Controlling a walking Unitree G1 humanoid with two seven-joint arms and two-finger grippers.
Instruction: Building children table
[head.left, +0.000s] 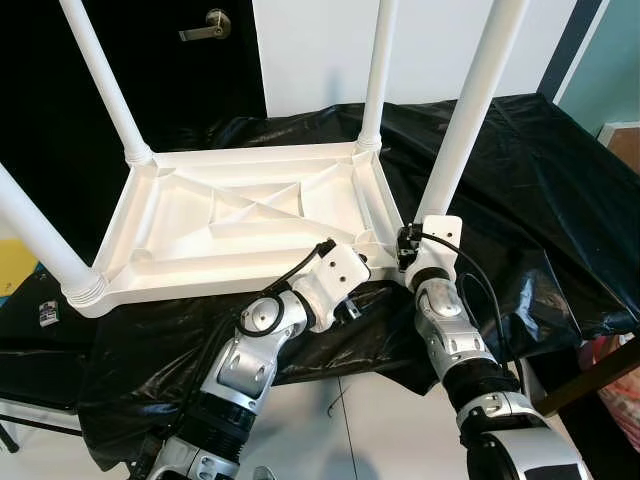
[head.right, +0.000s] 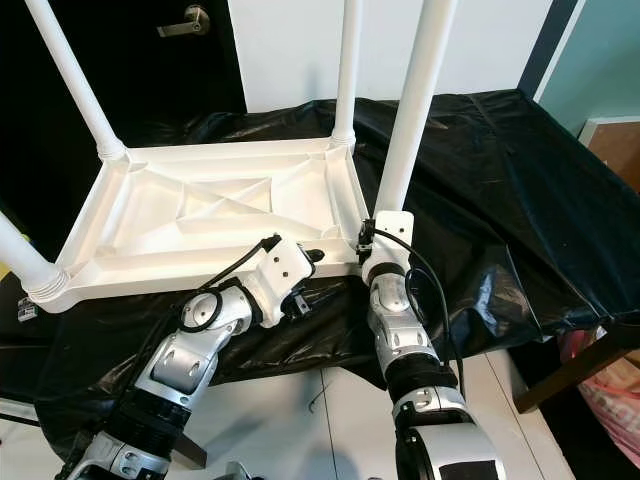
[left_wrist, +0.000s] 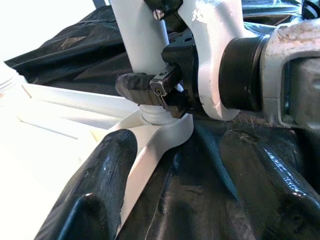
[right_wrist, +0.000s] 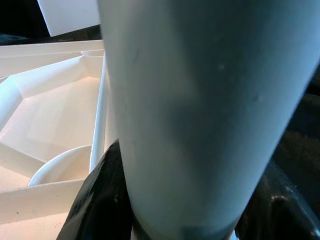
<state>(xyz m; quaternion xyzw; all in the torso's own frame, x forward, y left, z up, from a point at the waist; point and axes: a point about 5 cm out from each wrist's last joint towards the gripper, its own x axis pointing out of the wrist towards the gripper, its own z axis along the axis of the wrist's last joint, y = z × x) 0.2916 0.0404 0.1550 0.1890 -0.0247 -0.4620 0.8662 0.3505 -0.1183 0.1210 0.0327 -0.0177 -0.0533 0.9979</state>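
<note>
Where the scene is set: a work surface draped in glossy, crinkled black plastic sheeting (head.left: 520, 190), bunched into folds at its near edge. Behind it stand a white wall panel (head.left: 310, 50) and a dark door with a metal lever handle (head.left: 205, 25); a teal wall (head.left: 610, 70) shows at the far right, pale floor (head.left: 370, 420) below.

Item: children's table (head.left: 240, 215), white moulded plastic, lying upside down on the sheeting. Its rectangular top faces down, with the long axis running left to right across the view; the underside shows raised ribs crossing diagonally within a deep rim. Four smooth round white legs point upward, splaying slightly outward: far-left leg (head.left: 105, 80), far-right leg (head.left: 378, 70), near-left leg (head.left: 40, 240) with a ridged collar at its socket, and near-right leg (head.left: 475, 105).

Right gripper (left_wrist: 150, 89): at the base of the near-right leg, just above its corner socket. The right wrist view shows the leg between the two black fingers (right_wrist: 97, 200), which are closed against it on either side.

Left gripper (head.left: 350, 308): low at the near long edge of the tabletop, close to the same corner. The left wrist view shows its black fingers (left_wrist: 100, 175) spread apart over the sheeting, the white corner bracket running between them, nothing held.
</note>
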